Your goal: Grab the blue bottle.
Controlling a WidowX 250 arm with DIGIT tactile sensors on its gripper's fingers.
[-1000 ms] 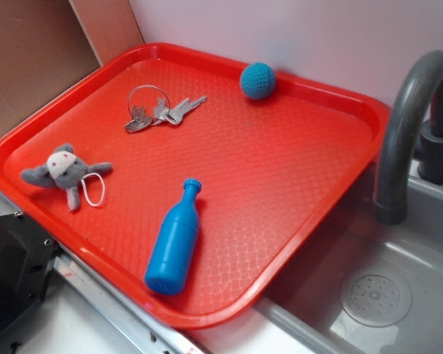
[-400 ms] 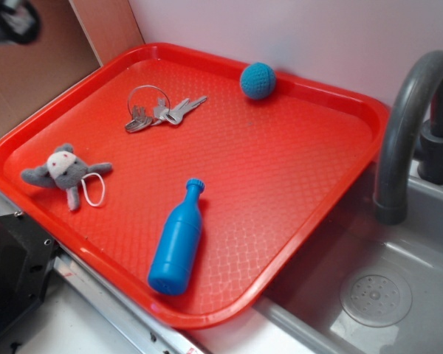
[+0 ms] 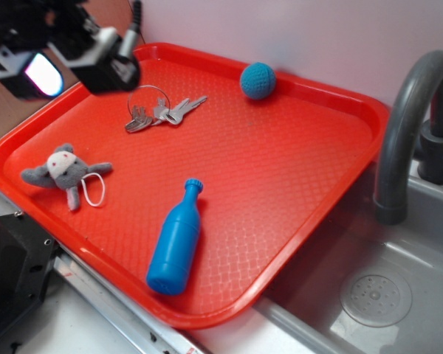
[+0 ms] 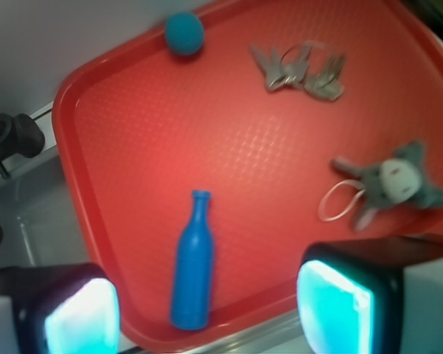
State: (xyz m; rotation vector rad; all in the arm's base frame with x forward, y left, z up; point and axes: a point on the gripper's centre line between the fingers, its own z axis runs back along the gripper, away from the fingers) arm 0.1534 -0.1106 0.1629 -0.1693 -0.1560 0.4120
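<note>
**Gripper hanging open and empty above the tray, bottle lying free**

Hovering at the far left of the exterior view, over the tray's back-left corner: the gripper (image 3: pixel 66 63), blurred, jaws spread wide, holding nothing. Seen from the wrist view, showing two fingertips (image 4: pixel 332 306) glowing pale cyan at the bottom edge, well apart from each other, with only open air between them.

Lying below and slightly right of the gripper, near the left edge of the red tray (image 3: pixel 310 96): a small grey plush toy (image 3: pixel 65 171), face up, a thin white loop trailing beside it. Resting further back, just beside the gripper in the exterior view: a bunch of keys (image 3: pixel 159 110) on a ring, flat on the tray.

Lying on its side near the front edge of the tray, about midway across: the blue bottle (image 3: pixel 175 240), cap pointing toward the back of the tray, base toward the front rim, touching nothing but the tray. Appearing in the wrist view between the two fingertips but far below them, neck pointing away from the camera. Well apart from the plush toy and the keys.

Sitting at the back rim, right of the keys: a teal ball (image 3: pixel 258 80).

Standing beyond the tray's right edge: a grey faucet (image 3: pixel 406 125) curving over a grey sink (image 3: pixel 399 287).
</note>
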